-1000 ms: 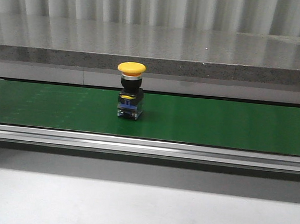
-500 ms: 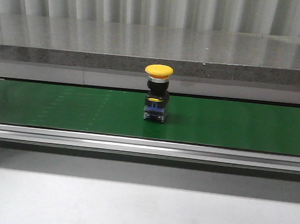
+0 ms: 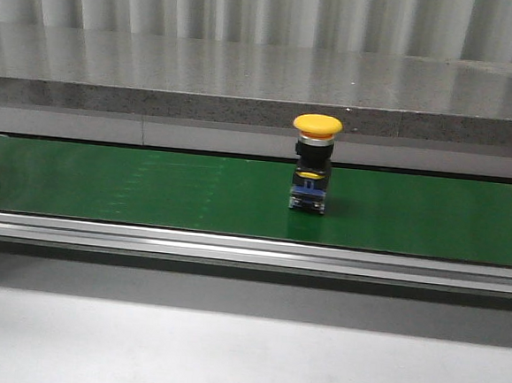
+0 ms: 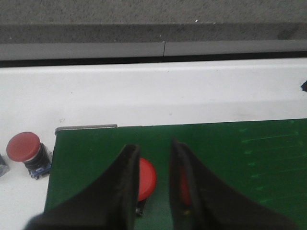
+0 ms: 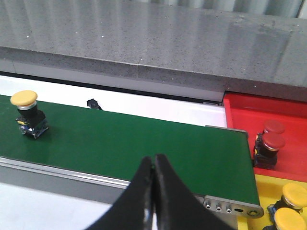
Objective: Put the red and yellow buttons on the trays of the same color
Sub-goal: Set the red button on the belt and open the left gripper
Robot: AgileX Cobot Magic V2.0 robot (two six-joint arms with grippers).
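I see a yellow mushroom-cap push button (image 3: 314, 162) standing upright on the green conveyor belt (image 3: 150, 188). My left gripper (image 4: 154, 168) has its fingers slightly parted above a red-capped button (image 4: 146, 178) at the belt's end, not clamping it. My right gripper (image 5: 153, 182) is closed and empty, near the red tray (image 5: 288, 124).

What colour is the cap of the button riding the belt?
Yellow cap on the button; clearest in the front view.

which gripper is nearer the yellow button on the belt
Right. The yellow button shows in the right gripper's view, up-belt of it. The left gripper hangs over a red button instead.
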